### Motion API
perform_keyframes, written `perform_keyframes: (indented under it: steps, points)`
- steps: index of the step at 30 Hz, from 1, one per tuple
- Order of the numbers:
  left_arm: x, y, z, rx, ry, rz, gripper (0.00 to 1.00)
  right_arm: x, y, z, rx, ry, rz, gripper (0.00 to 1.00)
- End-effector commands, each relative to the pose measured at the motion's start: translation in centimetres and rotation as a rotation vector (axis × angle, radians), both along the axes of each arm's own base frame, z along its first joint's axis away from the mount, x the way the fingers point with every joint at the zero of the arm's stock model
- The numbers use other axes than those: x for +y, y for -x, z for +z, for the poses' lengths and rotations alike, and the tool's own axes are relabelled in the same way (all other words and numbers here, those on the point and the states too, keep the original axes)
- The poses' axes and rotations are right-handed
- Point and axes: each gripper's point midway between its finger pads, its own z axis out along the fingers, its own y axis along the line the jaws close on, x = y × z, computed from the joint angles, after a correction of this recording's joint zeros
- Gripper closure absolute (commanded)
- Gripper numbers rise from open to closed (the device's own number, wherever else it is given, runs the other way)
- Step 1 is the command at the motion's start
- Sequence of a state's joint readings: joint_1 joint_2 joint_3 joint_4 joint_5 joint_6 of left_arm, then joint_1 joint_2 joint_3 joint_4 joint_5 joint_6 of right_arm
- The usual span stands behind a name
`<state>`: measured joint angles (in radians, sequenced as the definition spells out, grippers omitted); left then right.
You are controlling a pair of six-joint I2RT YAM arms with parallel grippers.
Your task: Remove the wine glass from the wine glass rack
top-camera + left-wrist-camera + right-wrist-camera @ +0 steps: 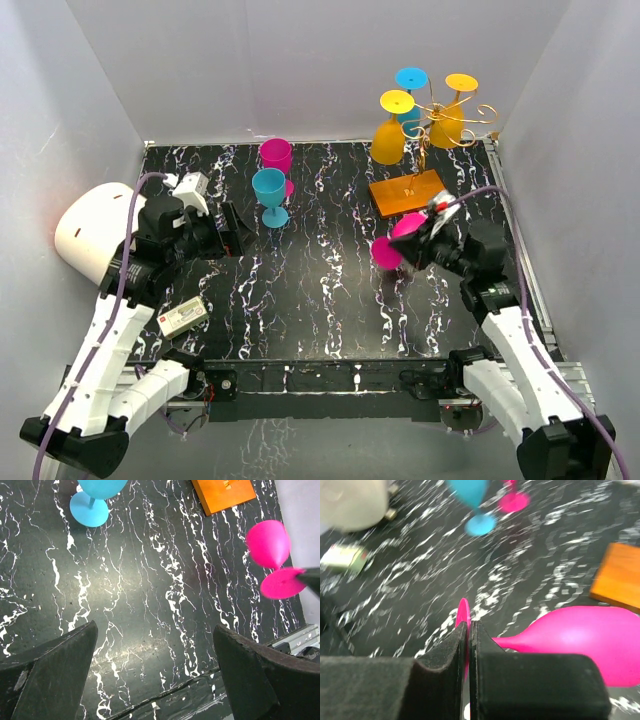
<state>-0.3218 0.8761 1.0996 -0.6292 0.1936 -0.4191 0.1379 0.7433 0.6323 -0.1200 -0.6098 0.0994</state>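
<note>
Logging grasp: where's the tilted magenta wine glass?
Top view, right side: magenta plastic wine glass, foot clamped in the right hand, just in front of the gold wire rack's orange base.

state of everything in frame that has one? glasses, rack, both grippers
pink wine glass: off the rack, tipped sideways, held by its foot.
right gripper: shut on that foot.
left gripper: open, empty.
wine glass rack: upright, three glasses on it.
yellow glasses: two, hanging upside down.
hung blue glass: upside down.
standing blue glass: upright on the table.
second pink glass: upright.
</note>
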Motion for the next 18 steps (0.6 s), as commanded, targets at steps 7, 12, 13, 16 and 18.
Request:
perform_keyframes:
  steps: [7, 12, 13, 16, 18]
  points:
    - [0.4, 0.3, 0.2, 0.042, 0.039, 0.068, 0.01, 12.1, 9.2, -2.9, -0.564, 0.292, 0.908, 1.00]
    - [0.8, 0.2, 0.5, 0.108, 0.046, 0.127, 0.01, 15.9, 12.2, -6.0, -0.755, 0.493, 1.090, 1.00]
    - [0.9, 0.2, 0.6, 0.121, 0.038, 0.138, 0.01, 16.3, 12.4, -6.2, -0.808, 0.527, 1.089, 1.00]
    - [1.3, 0.2, 1.0, 0.145, 0.020, 0.160, 0.01, 17.1, 12.6, -6.6, -0.969, 0.618, 1.071, 1.00]
    - [1.4, 0.2, 1.3, 0.150, 0.009, 0.158, 0.01, 17.2, 12.3, -7.0, -1.037, 0.697, 1.059, 1.00]
